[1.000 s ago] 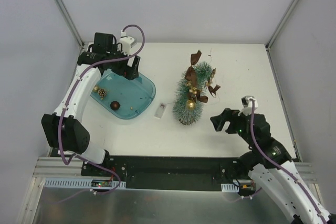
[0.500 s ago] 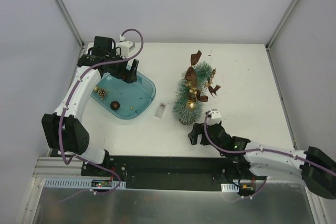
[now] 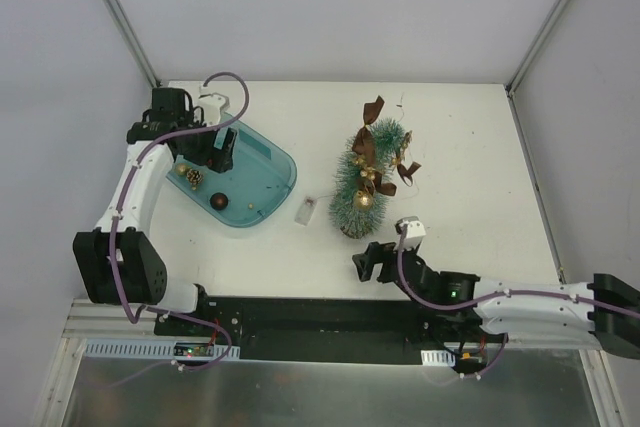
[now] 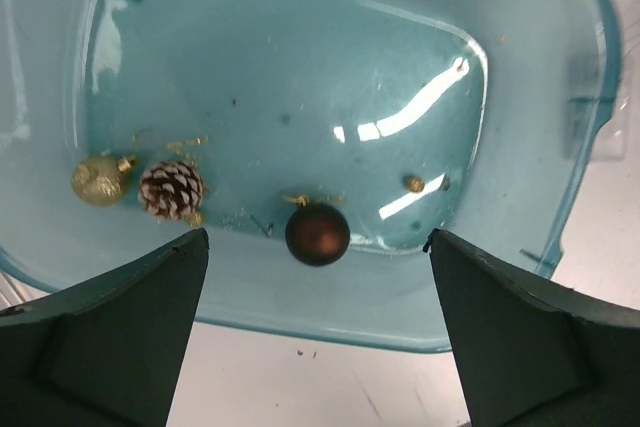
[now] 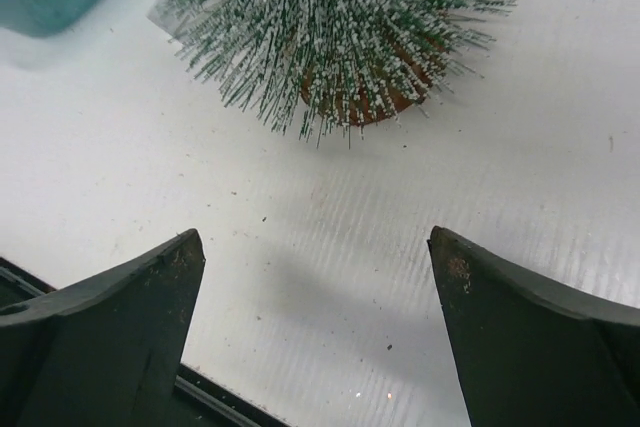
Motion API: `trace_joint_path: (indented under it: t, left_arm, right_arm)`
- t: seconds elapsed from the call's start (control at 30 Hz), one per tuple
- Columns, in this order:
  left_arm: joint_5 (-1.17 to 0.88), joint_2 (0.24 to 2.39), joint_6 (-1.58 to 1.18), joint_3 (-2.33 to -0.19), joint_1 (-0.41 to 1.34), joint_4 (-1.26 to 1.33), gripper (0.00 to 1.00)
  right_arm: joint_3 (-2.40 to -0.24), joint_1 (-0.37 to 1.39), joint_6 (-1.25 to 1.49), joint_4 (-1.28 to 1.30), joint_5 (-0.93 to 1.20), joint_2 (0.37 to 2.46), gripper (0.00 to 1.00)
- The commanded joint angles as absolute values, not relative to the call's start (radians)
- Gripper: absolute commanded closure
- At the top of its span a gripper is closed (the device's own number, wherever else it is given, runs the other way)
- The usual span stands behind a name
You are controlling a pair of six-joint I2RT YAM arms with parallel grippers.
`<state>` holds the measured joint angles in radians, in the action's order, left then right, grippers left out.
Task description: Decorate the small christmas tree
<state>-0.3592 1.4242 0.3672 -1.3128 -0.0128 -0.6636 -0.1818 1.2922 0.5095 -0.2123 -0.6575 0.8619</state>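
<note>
The small christmas tree [image 3: 360, 187] stands mid-table, frosted green, with brown ribbon bows [image 3: 372, 112] and a gold ball [image 3: 363, 199] on it. My right gripper [image 3: 368, 262] lies low in front of it, open and empty. In the right wrist view the tree's bristles [image 5: 330, 17] and brown base [image 5: 378, 99] sit just beyond the gripper [image 5: 315, 239]. My left gripper [image 3: 222, 150] hovers open over the teal tray [image 3: 265, 162]. Below that gripper [image 4: 317, 247] lie a brown ball [image 4: 318, 232], a pinecone [image 4: 172, 189] and a gold glitter ball [image 4: 100, 179].
A small clear box [image 3: 306, 210] on a thin wire lies between the tray and the tree. A black rail [image 3: 300, 317] runs along the table's near edge. Grey walls close in the table on three sides.
My right arm swung down from the right and stretched left, bringing its gripper in front of the tree's base. My left gripper shifted left and nearer over the tray.
</note>
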Motion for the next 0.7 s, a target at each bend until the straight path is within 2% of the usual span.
trace_joint_path:
  t: [0.0, 0.13, 0.27, 0.47, 0.67]
  left_arm:
    - [-0.324, 1.425, 0.509, -1.214, -0.018, -0.667, 0.09]
    - [-0.278, 1.509, 0.534, -1.181, -0.018, -0.647, 0.12]
    - [-0.275, 1.597, 0.555, -1.189, -0.017, -0.647, 0.15]
    - [-0.183, 1.658, 0.546, -1.209, -0.023, -0.609, 0.21]
    - [-0.206, 1.681, 0.573, -1.246, -0.003, -0.630, 0.22]
  right_arm:
    - [-0.160, 1.351, 0.615, 0.057, -0.828, 0.646, 0.04]
    - [-0.161, 1.381, 0.652, 0.260, -0.888, 0.432, 0.06]
    - [-0.163, 1.384, 0.649, 0.336, -0.910, 0.331, 0.06]
    - [-0.190, 1.384, 0.585, 0.286, -0.911, 0.396, 0.06]
    - [-0.207, 1.384, 0.520, 0.221, -0.907, 0.462, 0.04]
